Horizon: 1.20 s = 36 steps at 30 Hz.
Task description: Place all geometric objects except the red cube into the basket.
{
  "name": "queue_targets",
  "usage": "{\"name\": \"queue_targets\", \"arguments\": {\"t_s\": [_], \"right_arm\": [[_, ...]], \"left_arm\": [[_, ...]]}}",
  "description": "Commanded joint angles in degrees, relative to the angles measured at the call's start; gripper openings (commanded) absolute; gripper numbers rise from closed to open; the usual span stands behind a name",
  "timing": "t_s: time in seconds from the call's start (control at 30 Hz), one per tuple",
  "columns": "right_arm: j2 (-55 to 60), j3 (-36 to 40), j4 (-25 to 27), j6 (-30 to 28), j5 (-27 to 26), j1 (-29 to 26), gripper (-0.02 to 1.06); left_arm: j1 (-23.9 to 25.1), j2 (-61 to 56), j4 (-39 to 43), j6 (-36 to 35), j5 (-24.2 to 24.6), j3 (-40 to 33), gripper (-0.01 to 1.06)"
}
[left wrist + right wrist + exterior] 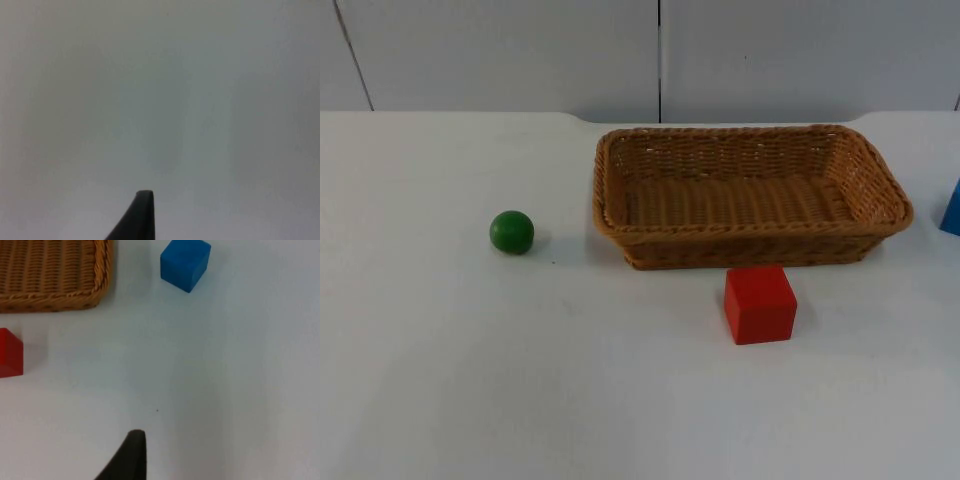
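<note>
White table (440,380): red cube (760,304) just before basket (750,240); both tools' state unclear.

A white table (470,380) takes up most of the top view, its surface plain and matte, with a faint dark speck on it in the right wrist view. At the far edge it meets a grey wall (500,55), made of flat panels with thin dark vertical seams between them, one seam near the middle.
</note>
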<state>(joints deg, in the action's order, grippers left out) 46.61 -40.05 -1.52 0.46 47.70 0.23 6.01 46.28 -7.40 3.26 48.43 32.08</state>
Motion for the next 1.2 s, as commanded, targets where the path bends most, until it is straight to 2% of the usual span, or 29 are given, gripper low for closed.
{"name": "queue_targets", "arguments": {"t_s": [0.0,0.3,0.4,0.5,0.6,0.63,0.8,1.0,1.17], "right_arm": [[1.26,-0.42,0.25,-0.08,-0.38,-0.31,1.05],[9.37,-0.42,0.36,-0.08,-0.88,-0.31,1.05],[10.43,-0.42,0.36,-0.08,-1.47,-0.31,1.05],[10.54,-0.42,0.36,-0.08,-1.73,-0.31,1.05],[10.54,-0.42,0.36,-0.08,-2.06,-0.31,1.05],[10.54,-0.42,0.36,-0.08,-2.06,-0.31,1.05],[10.54,-0.42,0.36,-0.08,-2.06,-0.31,1.05],[10.54,-0.42,0.36,-0.08,-2.17,-0.31,1.05],[10.54,-0.42,0.36,-0.08,-2.5,-0.31,1.05]], "left_arm": [[0.06,0.57,-1.8,1.22,-1.82,0.33,1.04],[-0.04,10.37,-7.22,7.72,-3.33,7.86,1.04],[-1.74,14.5,-9.84,10.03,-4.71,9.93,1.04],[-6.1,19.94,-10.57,10.85,-6.64,12.29,1.03],[-12.59,28.49,-8.98,10.85,-9.62,16.44,1.02],[-12.59,28.49,-8.98,10.85,-9.62,16.44,1.02],[-18.82,45.46,-5.08,10.85,-9.88,27.99,1.02],[-19.47,55.88,-4.8,13.19,-9.36,36.04,1.02],[-19.47,67.03,-3.63,12.94,-8.51,45.88,1.02]]}}
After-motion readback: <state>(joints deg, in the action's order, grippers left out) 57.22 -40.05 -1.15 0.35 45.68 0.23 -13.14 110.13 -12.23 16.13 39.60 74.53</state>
